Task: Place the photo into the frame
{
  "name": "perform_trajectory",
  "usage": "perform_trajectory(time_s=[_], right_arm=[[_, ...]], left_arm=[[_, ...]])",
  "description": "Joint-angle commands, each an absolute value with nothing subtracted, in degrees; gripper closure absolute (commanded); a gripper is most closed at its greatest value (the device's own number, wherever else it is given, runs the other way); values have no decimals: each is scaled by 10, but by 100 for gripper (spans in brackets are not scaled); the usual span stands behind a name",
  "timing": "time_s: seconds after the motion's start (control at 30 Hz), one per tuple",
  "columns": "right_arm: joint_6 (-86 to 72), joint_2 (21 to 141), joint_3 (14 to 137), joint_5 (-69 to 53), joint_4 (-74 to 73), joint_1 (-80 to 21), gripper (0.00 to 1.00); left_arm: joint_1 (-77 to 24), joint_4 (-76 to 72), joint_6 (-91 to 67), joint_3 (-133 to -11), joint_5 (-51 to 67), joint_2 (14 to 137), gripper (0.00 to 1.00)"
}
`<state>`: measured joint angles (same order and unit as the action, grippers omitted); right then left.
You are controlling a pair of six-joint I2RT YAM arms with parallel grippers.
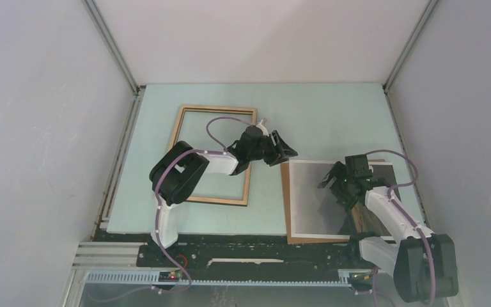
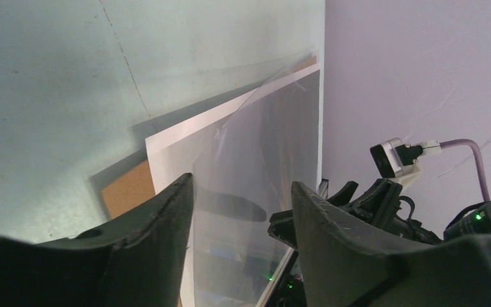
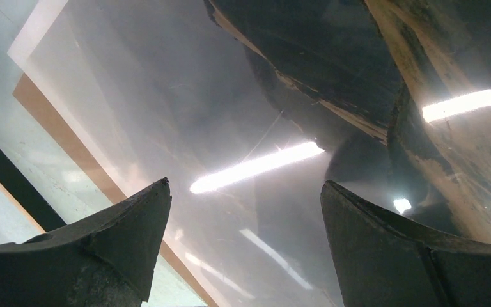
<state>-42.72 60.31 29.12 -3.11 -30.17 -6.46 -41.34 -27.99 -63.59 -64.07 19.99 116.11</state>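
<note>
The frame (image 1: 217, 109), with its light wood rim up, lies flat at the left of the table. The photo (image 1: 313, 198), grey with a white border, lies at the right on the brown backing board (image 1: 319, 240). My left gripper (image 1: 286, 148) is open and empty, above the table between the frame's right rim and the photo's far left corner. My right gripper (image 1: 331, 176) is open and empty, just above the photo's far part. The left wrist view shows the open gripper (image 2: 243, 185) facing the photo (image 2: 262, 141). The right wrist view shows the open gripper (image 3: 246, 185) over the glossy photo (image 3: 166, 96).
Grey walls close in the pale green table (image 1: 319, 121) on three sides. The backing board also shows as a brown corner in the left wrist view (image 2: 128, 192) and as a brown strip in the right wrist view (image 3: 57, 121). A black rail (image 1: 256, 252) runs along the near edge.
</note>
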Motion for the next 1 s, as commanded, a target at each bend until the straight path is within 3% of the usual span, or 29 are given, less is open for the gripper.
perform_trajectory(time_s=[0.0, 0.43, 0.97], right_arm=[[-423, 601, 292, -26, -290, -62, 6], [-426, 610, 292, -33, -279, -61, 6], [-344, 580, 315, -76, -303, -81, 6]], left_arm=[[-416, -302, -665, -650, 233, 1145, 42], [-416, -249, -655, -691, 223, 1178, 52], [-408, -167, -575, -764, 197, 1199, 99]])
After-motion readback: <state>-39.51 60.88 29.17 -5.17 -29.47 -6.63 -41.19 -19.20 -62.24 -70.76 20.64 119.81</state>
